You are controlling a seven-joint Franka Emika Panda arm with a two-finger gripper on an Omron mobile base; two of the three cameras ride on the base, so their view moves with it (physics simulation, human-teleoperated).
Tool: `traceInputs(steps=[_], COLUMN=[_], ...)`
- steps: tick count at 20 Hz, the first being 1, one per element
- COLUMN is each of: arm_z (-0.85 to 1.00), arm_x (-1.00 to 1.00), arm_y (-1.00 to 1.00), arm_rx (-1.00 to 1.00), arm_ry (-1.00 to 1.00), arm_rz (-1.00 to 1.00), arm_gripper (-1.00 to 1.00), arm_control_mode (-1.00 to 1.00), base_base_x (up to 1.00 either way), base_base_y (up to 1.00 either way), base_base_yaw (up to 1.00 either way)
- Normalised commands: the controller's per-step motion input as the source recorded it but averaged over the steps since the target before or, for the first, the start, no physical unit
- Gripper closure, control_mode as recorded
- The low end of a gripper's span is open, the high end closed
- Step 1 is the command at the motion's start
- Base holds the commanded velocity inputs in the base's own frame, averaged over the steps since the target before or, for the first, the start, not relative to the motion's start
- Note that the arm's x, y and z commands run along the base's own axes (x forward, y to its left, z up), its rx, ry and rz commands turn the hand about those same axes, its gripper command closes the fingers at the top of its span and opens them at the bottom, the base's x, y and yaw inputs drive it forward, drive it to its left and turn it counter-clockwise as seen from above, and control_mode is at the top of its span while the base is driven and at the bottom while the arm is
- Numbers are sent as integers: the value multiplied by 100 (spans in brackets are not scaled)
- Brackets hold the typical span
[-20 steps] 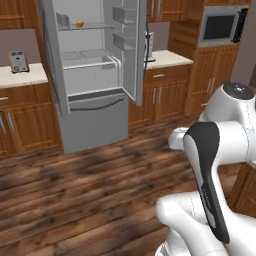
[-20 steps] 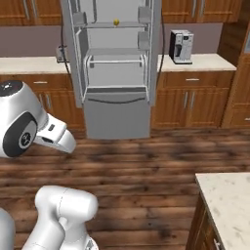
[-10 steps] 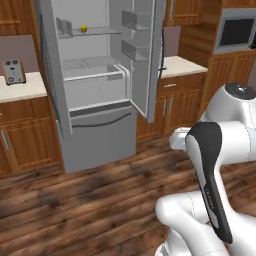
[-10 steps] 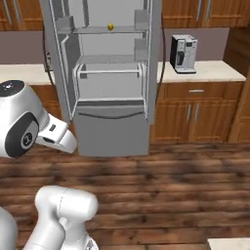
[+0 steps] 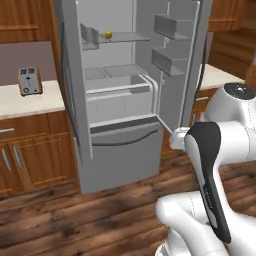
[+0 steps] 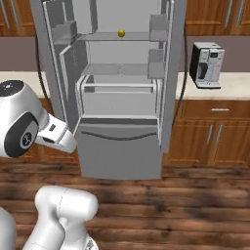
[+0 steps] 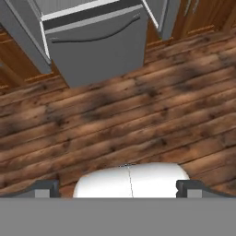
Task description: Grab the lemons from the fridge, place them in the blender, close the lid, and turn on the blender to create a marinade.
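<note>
1. Closer now than a moment ago, the fridge (image 5: 120,100) looms large ahead; the base has rolled up to it, both doors wide open.
2. One lemon (image 6: 121,33) sits on the upper shelf, high above and well ahead of the gripper (image 7: 120,186).
3. A toaster (image 5: 29,80) stands left, a coffee machine (image 6: 207,64) right.
4. Arm folded, the gripper points down at the wooden floor (image 7: 138,124), fingertips (image 7: 45,188) well apart, holding nothing.

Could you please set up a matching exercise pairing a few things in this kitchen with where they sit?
Things:
1. lemon
2. toaster
3. coffee machine
4. fridge drawer handle

Places:
A. counter right of the fridge
B. upper fridge shelf
C. counter left of the fridge
D. below the open compartment, near the top of the drawer front

Pairs: 1-B, 2-C, 3-A, 4-D
</note>
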Motion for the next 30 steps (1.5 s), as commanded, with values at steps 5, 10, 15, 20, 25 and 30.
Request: traceInputs(steps=[5,10,15,20,25,30], arm_z=[0,0,0,0,0,0], arm_x=[0,0,0,0,0,0], arm_y=[0,0,0,0,0,0], arm_rx=[0,0,0,0,0,0], arm_ry=[0,0,0,0,0,0], arm_rz=[0,0,0,0,0,0], arm_gripper=[-100,-100,-100,-100,-100,-100], arm_control_mode=[100,100,100,100,100,100], base_base_x=[100,100,100,97,66,60], base_base_y=[-29,-43,-38,-27,-10,-11], base_base_yaw=[27,19,20,17,12,10])
